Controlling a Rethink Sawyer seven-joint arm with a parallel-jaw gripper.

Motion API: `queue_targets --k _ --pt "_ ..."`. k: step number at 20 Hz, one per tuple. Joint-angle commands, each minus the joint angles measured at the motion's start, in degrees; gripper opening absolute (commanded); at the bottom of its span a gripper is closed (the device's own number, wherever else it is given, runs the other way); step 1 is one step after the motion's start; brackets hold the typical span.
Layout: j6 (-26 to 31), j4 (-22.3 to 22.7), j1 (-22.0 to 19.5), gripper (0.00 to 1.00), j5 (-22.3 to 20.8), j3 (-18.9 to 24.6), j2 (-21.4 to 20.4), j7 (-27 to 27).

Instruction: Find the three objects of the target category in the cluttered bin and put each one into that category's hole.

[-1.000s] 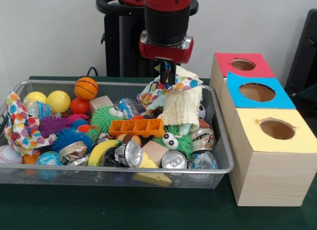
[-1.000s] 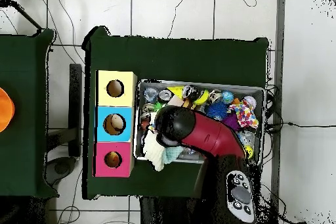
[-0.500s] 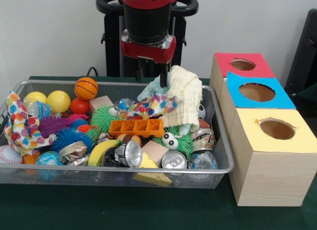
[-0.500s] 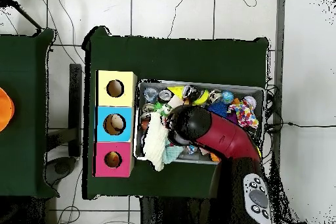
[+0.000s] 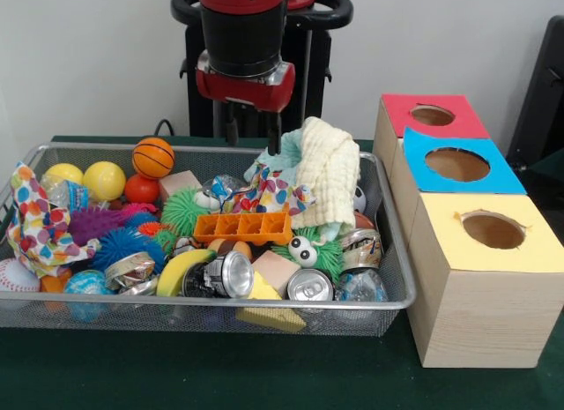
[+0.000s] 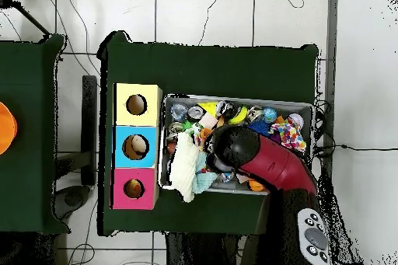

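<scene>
Cloths look like the category being hunted, judging by where the arm is working, though the task sentence does not name it. The green table carries a wire mesh bin heaped with balls, cans and toys. Just beside the bin stand three wooden boxes in a row, each with a round hole on top: the yellow box, the blue box and the red box.

The red and black arm comes straight down over the back of the bin, wrist vertical. In the overhead view it covers the bin's middle.

The cream knitted cloth is piled against the bin's end wall beside the boxes, riding on top of the clutter. A dotted cloth lies touching it, just behind an orange ice tray. A second dotted cloth hangs over the opposite end.

All three should be light, limp and easy to snag, so a pinch on a raised fold is better than one on a flat edge, and neighbours may drag along.

The hand hangs just above the pile with its two prongs apart and nothing between them. One prong sits close to the cream cloth's upper edge, and whether it touches is unclear.
</scene>
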Motion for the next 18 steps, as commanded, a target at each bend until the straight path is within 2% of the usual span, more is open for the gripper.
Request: queue_targets --k 1,7,18 --pt "2.3 -4.7 -4.0 1.00 -3.3 3.0 2.7 2.0" --pt "0.0 -6.1 -5.6 1.00 -5.2 4.4 4.2 -0.2" --pt "2.6 -12.5 -9.4 1.00 -8.6 7.8 7.8 -3.7"
